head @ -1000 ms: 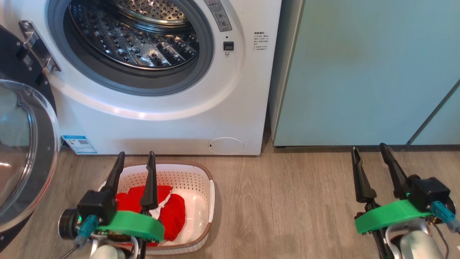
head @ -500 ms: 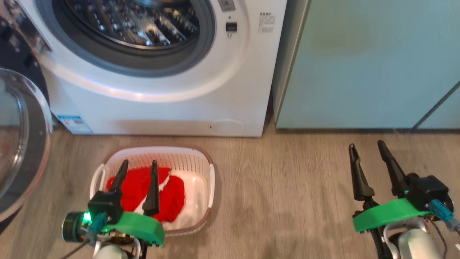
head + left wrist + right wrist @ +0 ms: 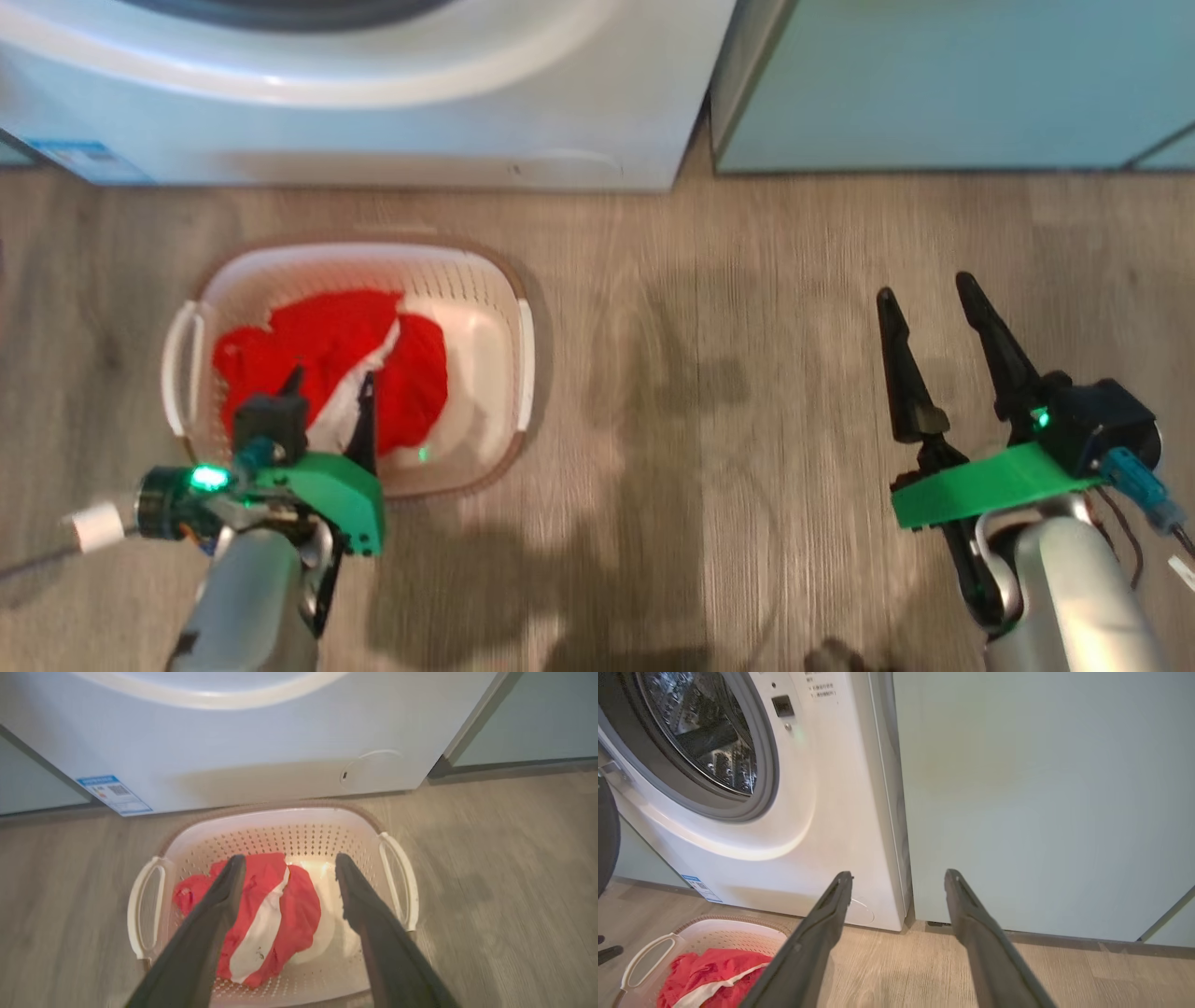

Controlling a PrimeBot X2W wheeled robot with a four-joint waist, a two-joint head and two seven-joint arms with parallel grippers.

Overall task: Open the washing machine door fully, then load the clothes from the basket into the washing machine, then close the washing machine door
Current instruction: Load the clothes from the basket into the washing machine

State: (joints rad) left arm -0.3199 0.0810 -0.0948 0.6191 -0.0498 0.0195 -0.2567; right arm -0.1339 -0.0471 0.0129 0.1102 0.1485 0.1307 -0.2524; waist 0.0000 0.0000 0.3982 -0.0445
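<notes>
Laundry basket [image 3: 448, 280] on the floor [image 3: 700, 373] before the washing machine [image 3: 373, 131], left claw [image 3: 331, 378] spread above the clothes [image 3: 308, 341].
Pale teal cabinet [image 3: 934, 84] just right of the machine; blue energy sticker [image 3: 114, 794] at the machine's lower left corner, round service flap [image 3: 373, 765] at its lower right; dark rim of the washing machine door [image 3: 606, 830] at the left edge of the right wrist view. Clothes a bright red bundle crossed by a white band [image 3: 261, 928], heaped in the basket's left and middle part. Basket white, perforated, brown-rimmed, long axis side to side along the machine's front, a handle [image 3: 177, 369] at each short end; white band slanting from far right to near left. Left claw parted wide, gripping nothing, fingers [image 3: 210, 914] pointing toward the machine. Right claw [image 3: 924, 286] also parted and empty, well off to the right over the floor, facing the cabinet.
</notes>
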